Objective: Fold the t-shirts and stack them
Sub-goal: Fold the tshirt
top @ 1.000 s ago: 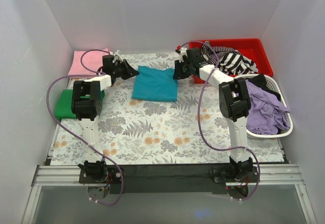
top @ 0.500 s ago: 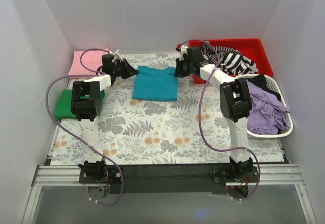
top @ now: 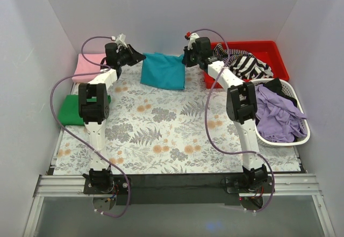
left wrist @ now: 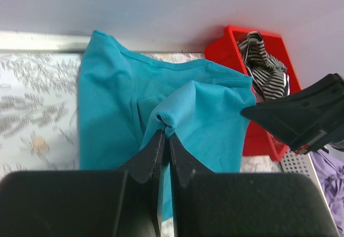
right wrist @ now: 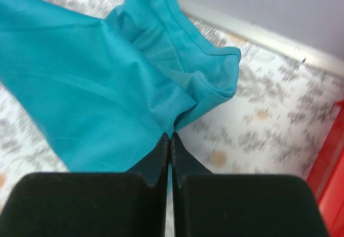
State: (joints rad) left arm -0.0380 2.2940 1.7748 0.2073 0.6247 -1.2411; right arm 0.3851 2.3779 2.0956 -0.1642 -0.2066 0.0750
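Teal t-shirt [top: 163, 71], pinched by left end effector [left wrist: 165, 134], also right end effector [right wrist: 170, 136] — gripped folds hidden inside

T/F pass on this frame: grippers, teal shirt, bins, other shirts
1. The left gripper and the right gripper are each shut on the teal shirt. True.
2. The striped garment lies in the white basket. False: it lies in the red bin; the basket holds purple cloth.
3. The pink shirt lies at the far left corner. True.
4. The green shirt is stacked on the teal shirt. False: it lies apart, at the left edge.
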